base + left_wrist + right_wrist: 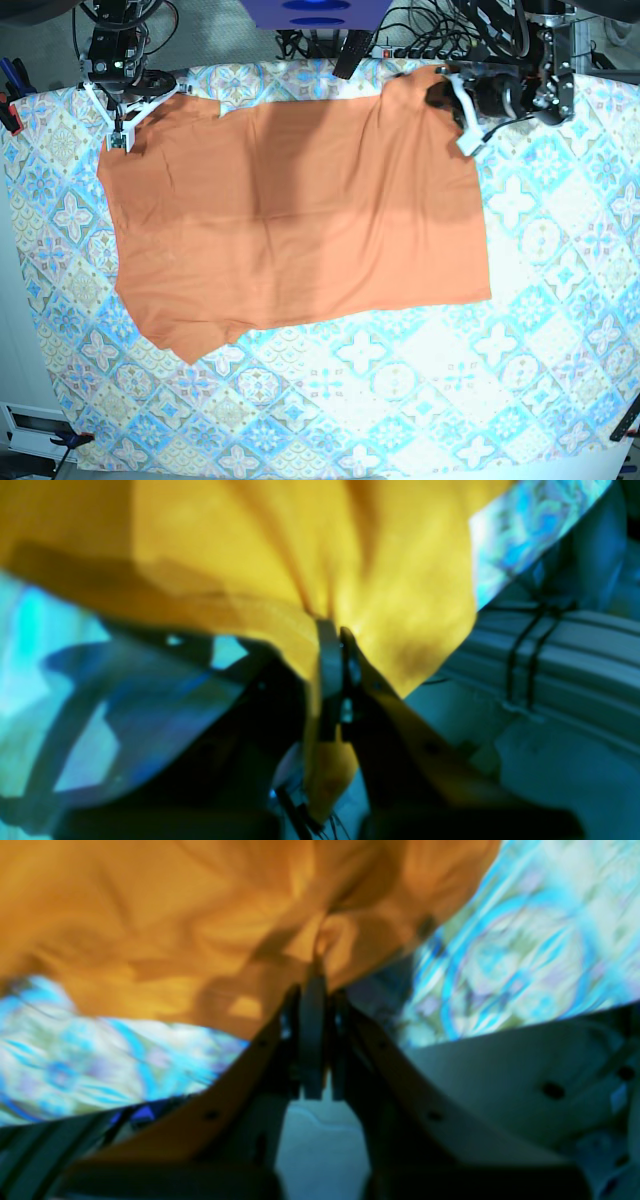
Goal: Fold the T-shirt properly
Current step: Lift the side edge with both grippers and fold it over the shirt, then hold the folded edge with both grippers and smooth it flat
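The orange T-shirt (300, 220) lies spread over the middle of the patterned tablecloth (400, 400), its far edge lifted at both back corners. My left gripper (442, 88) is at the shirt's far right corner; in the left wrist view it (336, 630) is shut on a bunched fold of the orange fabric (280, 555). My right gripper (128, 128) is at the far left corner; in the right wrist view it (317, 977) is shut on the orange fabric (150, 925). No white tag shows.
Cables and a power strip (400, 45) lie behind the table's back edge. A blue box (318, 12) stands at the back centre. Clamps sit at the table's left edge (10, 112) and its lower corners. The near half of the tablecloth shows below the shirt.
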You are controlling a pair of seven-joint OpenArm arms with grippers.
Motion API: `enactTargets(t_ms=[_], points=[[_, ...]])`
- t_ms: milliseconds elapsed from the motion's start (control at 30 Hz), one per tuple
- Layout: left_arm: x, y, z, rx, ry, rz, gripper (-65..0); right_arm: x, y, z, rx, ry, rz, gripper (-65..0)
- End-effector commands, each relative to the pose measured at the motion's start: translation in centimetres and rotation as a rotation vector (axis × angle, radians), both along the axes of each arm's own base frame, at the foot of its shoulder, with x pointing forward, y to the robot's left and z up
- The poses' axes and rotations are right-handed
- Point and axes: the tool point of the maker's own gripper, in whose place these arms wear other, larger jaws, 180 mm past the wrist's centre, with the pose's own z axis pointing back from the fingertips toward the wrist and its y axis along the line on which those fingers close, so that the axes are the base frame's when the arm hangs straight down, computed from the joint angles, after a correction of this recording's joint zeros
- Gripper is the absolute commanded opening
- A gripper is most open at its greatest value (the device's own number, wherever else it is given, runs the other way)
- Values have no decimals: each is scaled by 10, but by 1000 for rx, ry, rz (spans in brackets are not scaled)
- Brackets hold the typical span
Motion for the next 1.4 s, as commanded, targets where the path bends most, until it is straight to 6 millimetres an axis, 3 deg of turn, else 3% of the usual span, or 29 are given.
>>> enactTargets(t_ms=[0,200,533,600,833,1000,1367], points=[[-7,36,-2,121,41,-10,-650,8,-4,9,-17,-37,6,-650],[1,73,8,188,17,45,-650,10,-4,11,-18,-44,7,-650],[6,85,13,207,5,53,-650,20,-3,23,-35,-149,28,-650],[9,98,18,232,-4,71,-650,23,-3,27,-40,-182,34,-650],[39,116,32,276,-53,72,-649,26,-1,28,-37,-193,40,-650],[59,117,40,288,-72,63,-649,28,-1,29,-39,-201,41,-650],[92,129,48,402,-107,50,-649,59,-1,41,-41,-269,40,-650]])
